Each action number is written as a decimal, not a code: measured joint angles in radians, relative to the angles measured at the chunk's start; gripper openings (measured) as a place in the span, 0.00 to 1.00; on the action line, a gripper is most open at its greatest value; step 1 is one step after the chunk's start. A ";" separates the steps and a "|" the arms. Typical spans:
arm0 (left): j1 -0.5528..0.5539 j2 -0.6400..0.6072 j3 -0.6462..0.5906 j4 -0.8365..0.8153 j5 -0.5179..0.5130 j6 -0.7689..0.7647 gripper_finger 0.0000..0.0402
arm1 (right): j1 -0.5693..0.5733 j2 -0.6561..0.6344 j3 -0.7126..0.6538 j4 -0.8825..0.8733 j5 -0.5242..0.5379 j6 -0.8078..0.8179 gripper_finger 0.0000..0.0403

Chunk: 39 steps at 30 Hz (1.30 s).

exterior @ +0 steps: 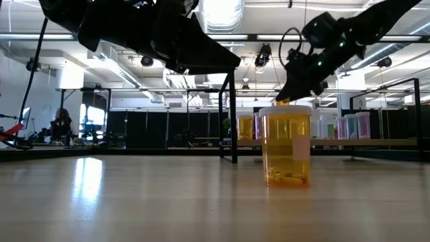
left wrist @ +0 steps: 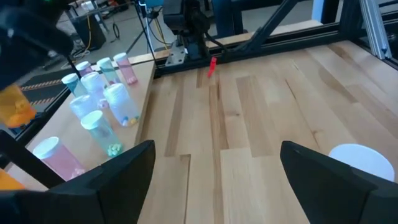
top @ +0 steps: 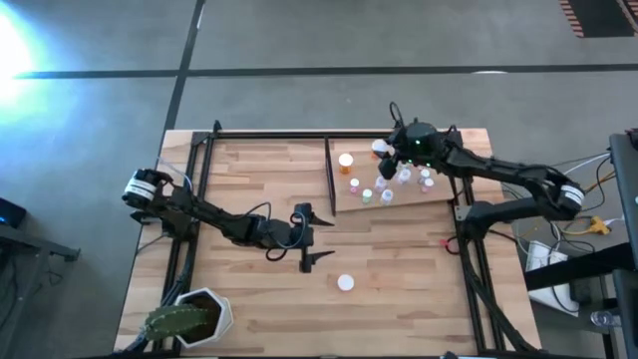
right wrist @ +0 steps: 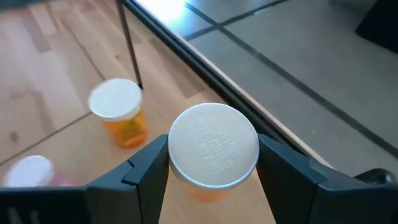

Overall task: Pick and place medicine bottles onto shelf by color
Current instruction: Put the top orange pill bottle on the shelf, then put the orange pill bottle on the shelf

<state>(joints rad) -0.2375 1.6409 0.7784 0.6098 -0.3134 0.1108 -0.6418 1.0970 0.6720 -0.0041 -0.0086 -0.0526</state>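
Wood surface (top: 249, 179): R hand (right wrist: 212, 163) clamps white-capped orange bottle (right wrist: 213, 152) over shelf (top: 439, 194) corner; L hand (top: 311, 235) gapes empty mid-surface, near lone bottle (top: 345, 283).

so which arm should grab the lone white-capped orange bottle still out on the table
Left. Its open claw hangs near that white-capped orange bottle, while the right claw is shut on another orange bottle over the light-wood shelf.

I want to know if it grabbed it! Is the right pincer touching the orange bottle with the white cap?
Touching. The right wrist view shows the right pincer with both fingers pressed against the sides of the orange bottle, no gap showing.
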 joint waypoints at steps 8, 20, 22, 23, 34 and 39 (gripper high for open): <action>0.000 0.000 0.000 0.000 0.000 -0.001 0.82 | 0.000 0.165 0.010 0.091 -0.079 -0.012 0.52; 0.000 0.001 0.000 -0.001 0.001 -0.003 0.82 | 0.000 0.229 0.012 0.100 -0.132 0.000 0.53; 0.000 0.001 0.000 0.000 0.001 -0.003 0.82 | 0.000 0.234 0.013 0.098 -0.134 0.000 0.55; 0.000 0.001 0.000 0.000 0.001 -0.003 0.82 | 0.000 0.237 0.013 0.092 -0.133 0.003 0.56; 0.000 0.001 0.000 0.000 0.001 -0.003 0.82 | 0.000 0.161 0.061 -0.064 -0.085 -0.035 0.78; 0.000 0.001 0.000 0.000 0.002 -0.003 0.82 | 0.031 0.044 0.121 -0.167 -0.067 -0.060 0.80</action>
<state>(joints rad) -0.2375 1.6421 0.7781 0.6094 -0.3119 0.1081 -0.6111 1.1406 0.7932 -0.1709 -0.0757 -0.1125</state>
